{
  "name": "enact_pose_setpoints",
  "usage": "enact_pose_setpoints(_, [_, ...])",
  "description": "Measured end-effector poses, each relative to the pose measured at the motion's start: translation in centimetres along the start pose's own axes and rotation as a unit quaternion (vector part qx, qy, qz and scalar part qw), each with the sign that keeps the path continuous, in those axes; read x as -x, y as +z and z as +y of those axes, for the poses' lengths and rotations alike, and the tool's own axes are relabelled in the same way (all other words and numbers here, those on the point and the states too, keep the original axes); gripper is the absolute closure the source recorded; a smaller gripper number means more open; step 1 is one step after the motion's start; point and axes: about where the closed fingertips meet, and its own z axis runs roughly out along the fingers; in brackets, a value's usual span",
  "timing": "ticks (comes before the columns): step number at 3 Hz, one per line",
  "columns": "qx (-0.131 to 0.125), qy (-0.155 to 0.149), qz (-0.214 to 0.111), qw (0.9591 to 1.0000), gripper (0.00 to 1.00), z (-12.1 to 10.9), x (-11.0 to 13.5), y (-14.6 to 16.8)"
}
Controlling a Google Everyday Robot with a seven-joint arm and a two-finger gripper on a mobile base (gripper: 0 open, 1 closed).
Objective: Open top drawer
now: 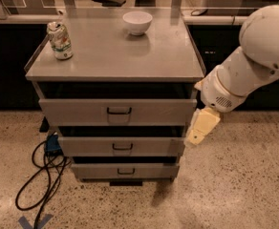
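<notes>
The gripper (pixel 202 127), parted or closed unclear, hangs centre right beside the top drawer (pixel 72 111), whose horizontal handle (pixel 119 110) lies leftward at frame centre.

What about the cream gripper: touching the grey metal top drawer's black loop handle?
Apart. Camera view: gripper sits at the right end of the top drawer, bare grey panel between it and the handle.

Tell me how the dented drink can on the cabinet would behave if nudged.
The dented drink can stands upright on a narrow base, so it probably tips easily. Its crumpled wall suggests it is empty and light, likely to slide on the smooth grey cabinet top. The cream gripper hangs right of the top drawer.
</notes>
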Motion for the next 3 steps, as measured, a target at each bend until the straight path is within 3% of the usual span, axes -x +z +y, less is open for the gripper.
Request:
enact_pose_setpoints(2, [0.003, 0.013, -0.045, 0.9989, 0.0, -2.7, 2.6, 3.1])
enact_pose_setpoints(3, [0.003, 0.013, -0.045, 0.9989, 0.0, -2.7, 2.5, 3.1])
